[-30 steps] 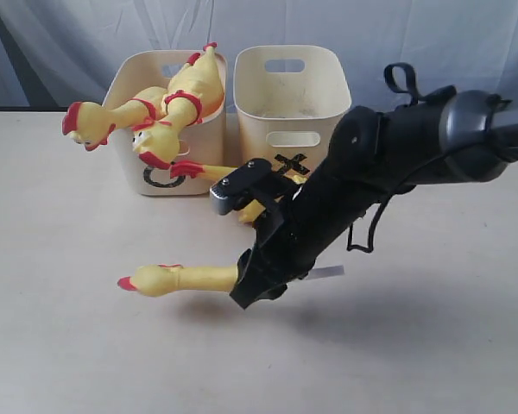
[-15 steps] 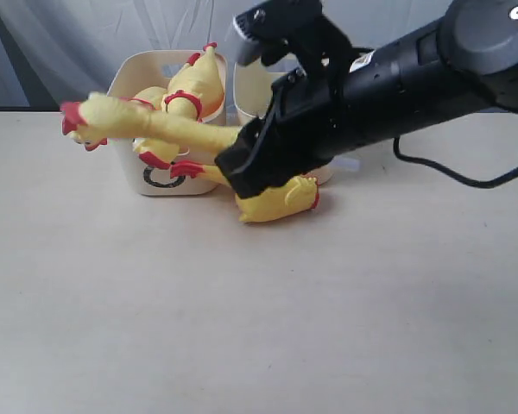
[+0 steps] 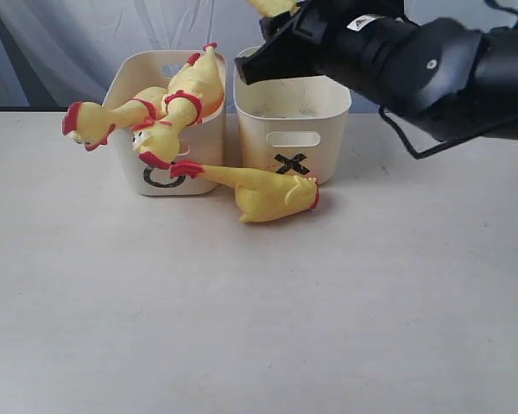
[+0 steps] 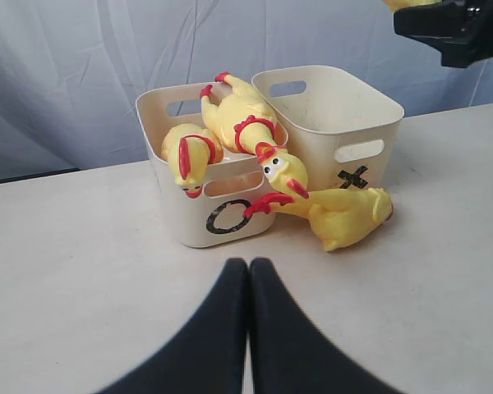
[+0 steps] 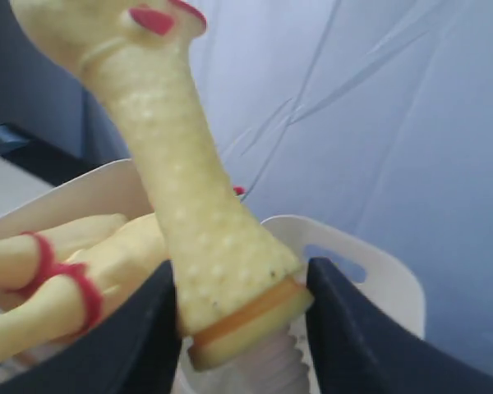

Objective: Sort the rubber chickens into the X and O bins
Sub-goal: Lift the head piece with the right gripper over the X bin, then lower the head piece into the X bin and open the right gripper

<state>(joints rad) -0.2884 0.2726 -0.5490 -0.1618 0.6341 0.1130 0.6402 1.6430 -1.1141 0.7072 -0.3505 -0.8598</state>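
Yellow rubber neck-and-head piece (image 5: pixel 189 205) clamped between jaws of right gripper (image 5: pixel 242 328). Grip sits at broken end with orange band, head pointing away from wrist. Jaws stand wide around thick stub, likely firmest spot. Gripper hangs high over X bin (image 3: pixel 268 159), probably to clear rim before drop. O bin (image 3: pixel 125 159) below, to one side, two whole chickens (image 3: pixel 168 112) draped over rim. Second broken piece (image 3: pixel 268 194) on table (image 3: pixel 242 328), against X bin front, well below gripper. Left gripper (image 4: pixel 248 283) pressed closed, empty, low, bins ahead of it.

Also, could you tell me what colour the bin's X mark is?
The X mark is black; exterior view shows it best.
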